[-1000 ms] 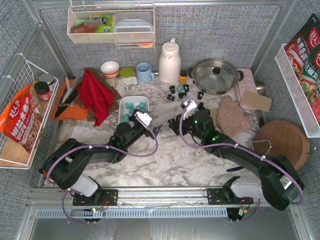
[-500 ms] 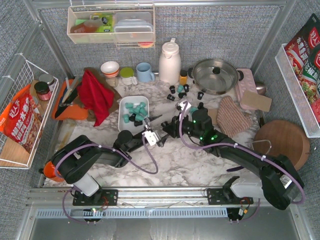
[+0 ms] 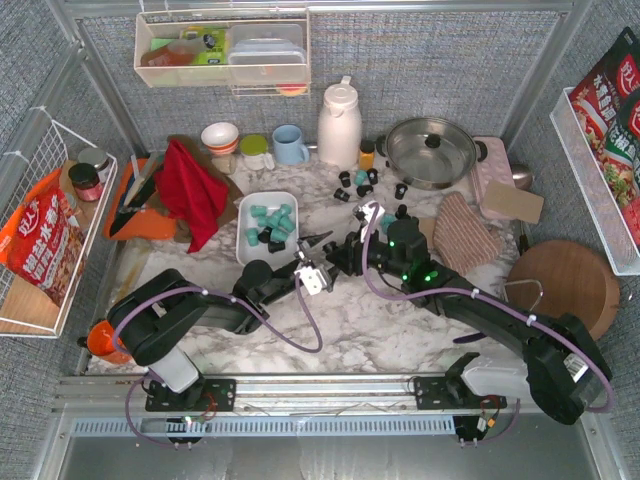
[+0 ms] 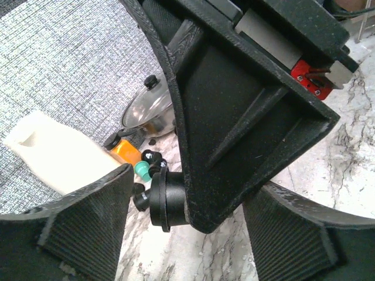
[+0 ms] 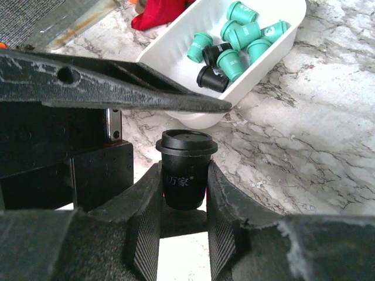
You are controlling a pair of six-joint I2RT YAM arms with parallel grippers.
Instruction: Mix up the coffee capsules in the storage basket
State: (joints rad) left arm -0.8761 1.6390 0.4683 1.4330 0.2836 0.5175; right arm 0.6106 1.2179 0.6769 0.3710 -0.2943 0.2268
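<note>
The white storage basket holds several teal and a few black coffee capsules; it also shows in the right wrist view with its capsules. My right gripper is shut on a black capsule, held upright above the marble just right of the basket. My left gripper is open, its fingers to either side of the right gripper's tip and that black capsule. One left finger crosses the right wrist view. More loose capsules lie by the pot.
A white thermos, steel pot and black-capped orange jar stand behind. Mugs, a bowl and a red cloth are at back left. A knit mat and a wooden disc lie right.
My left gripper has pulled back from the basket and swung right, ending open around the right gripper's tip. The right gripper has edged slightly left, still holding the black capsule.
</note>
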